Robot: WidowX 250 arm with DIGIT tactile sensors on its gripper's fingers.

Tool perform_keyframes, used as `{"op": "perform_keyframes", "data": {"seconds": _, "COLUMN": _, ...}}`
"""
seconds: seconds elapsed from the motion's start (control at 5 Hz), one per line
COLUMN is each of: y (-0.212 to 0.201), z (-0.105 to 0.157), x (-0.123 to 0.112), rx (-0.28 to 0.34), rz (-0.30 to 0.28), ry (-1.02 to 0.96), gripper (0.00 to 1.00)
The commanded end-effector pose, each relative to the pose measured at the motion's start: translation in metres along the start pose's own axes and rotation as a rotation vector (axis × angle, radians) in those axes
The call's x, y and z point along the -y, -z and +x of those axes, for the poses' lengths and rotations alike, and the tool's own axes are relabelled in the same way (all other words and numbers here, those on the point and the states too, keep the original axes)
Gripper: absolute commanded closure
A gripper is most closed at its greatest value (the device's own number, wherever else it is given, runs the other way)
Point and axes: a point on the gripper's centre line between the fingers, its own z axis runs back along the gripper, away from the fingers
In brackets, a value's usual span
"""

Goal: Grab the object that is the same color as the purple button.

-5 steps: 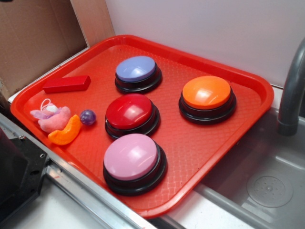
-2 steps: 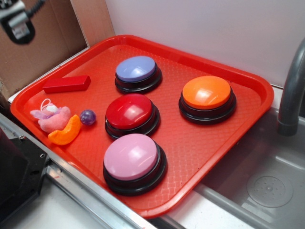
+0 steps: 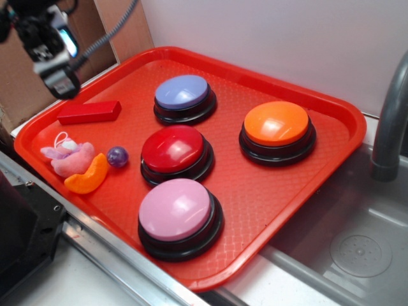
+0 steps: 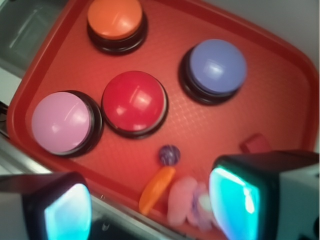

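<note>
On textured plastic tray [image 3: 306, 95], glossy round purple ball [image 3: 117, 156] beside domed buttons.

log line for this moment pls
phase: approach | gripper: open, empty, above tray corner | target: small glossy dark-purple ball, untouched beside orange crescent piece

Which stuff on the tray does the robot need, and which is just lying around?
Needed:
small glossy dark-purple ball
round purple button
gripper, open

Lying about:
pink plush toy
orange crescent piece
red block
red button, orange button, pink button
</note>
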Motion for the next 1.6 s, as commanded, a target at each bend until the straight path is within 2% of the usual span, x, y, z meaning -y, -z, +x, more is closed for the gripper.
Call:
{"op": "perform_keyframes", "data": {"seconds": 0.0, "y": 0.054, "z": 0.005, "x": -0.017, "rx": -0.016, "rz": 0.001, "ry": 0.074, "gripper": 0.00}}
{"op": "perform_keyframes", "data": {"seconds": 0.2, "y": 0.073, "z": 0.004, "x": -0.017, "rx": -0.015, "rz": 0.019, "ry": 0.155, "gripper": 0.00}}
{"op": "perform_keyframes", "data": {"seconds": 0.4, "y": 0.084, "z": -0.001, "x": -0.023, "rx": 0.012, "rz": -0.014, "ry": 0.190, "gripper": 0.00}}
{"op": "perform_keyframes", "data": {"seconds": 0.6, "y": 0.094, "z": -0.005, "x": -0.025, "rx": 0.003, "rz": 0.000, "ry": 0.208, "gripper": 0.00}}
{"op": "perform_keyframes", "data": {"seconds": 0.8, "y": 0.106, "z": -0.009, "x": -0.028, "rx": -0.015, "rz": -0.015, "ry": 0.204, "gripper": 0.00}}
{"op": "perform_keyframes", "data": {"seconds": 1.4, "y": 0.131, "z": -0.017, "x": -0.025, "rx": -0.078, "rz": -0.003, "ry": 0.234, "gripper": 0.00}}
